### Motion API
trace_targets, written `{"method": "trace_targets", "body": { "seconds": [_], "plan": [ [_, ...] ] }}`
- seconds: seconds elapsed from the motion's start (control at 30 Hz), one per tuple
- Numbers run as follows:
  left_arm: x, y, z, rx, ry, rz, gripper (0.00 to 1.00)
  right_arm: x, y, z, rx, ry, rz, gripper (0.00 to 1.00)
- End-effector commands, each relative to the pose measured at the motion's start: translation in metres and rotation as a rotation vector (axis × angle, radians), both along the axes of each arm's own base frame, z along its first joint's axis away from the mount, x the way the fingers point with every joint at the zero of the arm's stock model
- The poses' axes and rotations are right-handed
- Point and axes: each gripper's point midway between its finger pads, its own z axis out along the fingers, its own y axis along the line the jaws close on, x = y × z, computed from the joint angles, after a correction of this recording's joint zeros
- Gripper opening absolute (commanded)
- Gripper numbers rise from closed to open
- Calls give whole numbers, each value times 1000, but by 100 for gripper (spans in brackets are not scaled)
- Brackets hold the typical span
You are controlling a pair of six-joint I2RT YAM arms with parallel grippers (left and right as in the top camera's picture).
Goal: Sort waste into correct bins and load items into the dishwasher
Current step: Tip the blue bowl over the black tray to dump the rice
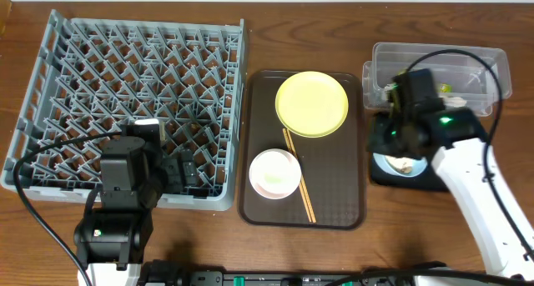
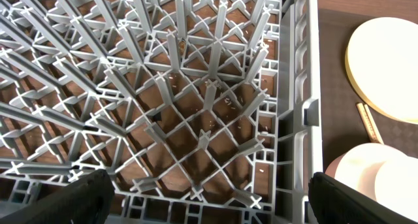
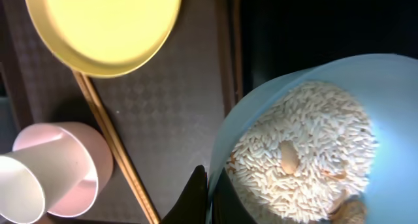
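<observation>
My right gripper (image 3: 210, 194) is shut on the rim of the light blue bowl (image 3: 307, 145), which holds a beige pile of rice scraps (image 3: 300, 152), over the black tray (image 1: 400, 173). The clear tub (image 1: 442, 69) stands behind it with a green-yellow wrapper (image 1: 450, 90) inside. The yellow plate (image 1: 311, 103), the pink bowl (image 1: 275, 173) with the white cup (image 3: 19, 188) in it, and the chopsticks (image 1: 298, 176) lie on the brown tray (image 1: 334, 194). My left gripper (image 2: 209, 201) is open and empty over the near right corner of the grey dish rack (image 1: 125, 102).
The rack's upright pegs (image 2: 196, 87) stand close below my left fingers. A few rice grains (image 2: 228, 101) lie on the table under the rack. The right arm's cable (image 1: 492, 61) loops over the clear tub. The table's front edge is near both arm bases.
</observation>
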Motion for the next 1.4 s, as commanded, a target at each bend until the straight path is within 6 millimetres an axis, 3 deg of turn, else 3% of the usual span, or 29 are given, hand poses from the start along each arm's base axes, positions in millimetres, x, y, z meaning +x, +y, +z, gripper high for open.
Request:
{"method": "trace_targets", "body": {
  "seconds": [0.0,0.23,0.4,0.67,1.0,1.17,1.37],
  "plan": [
    [3,1,10,-8,-26,10,98,6,-9,10,140,-38,52,1],
    [3,1,10,-8,-26,10,98,10,-26,8,467,-116,60,1],
    [3,1,10,-8,-26,10,98,19,-35,19,776,-234,37,1],
    [3,1,10,-8,-26,10,98,32,-69,11,1054,-254,-117,1],
    [3,1,10,-8,-26,10,98,36,-118,-11,1276,-268,-314,1],
    [3,1,10,-8,-26,10,98,34,-138,-10,1365,-310,-375,1],
    [3,1,10,-8,-26,10,98,33,-141,-11,1370,-310,-390,1]
  ]
}}
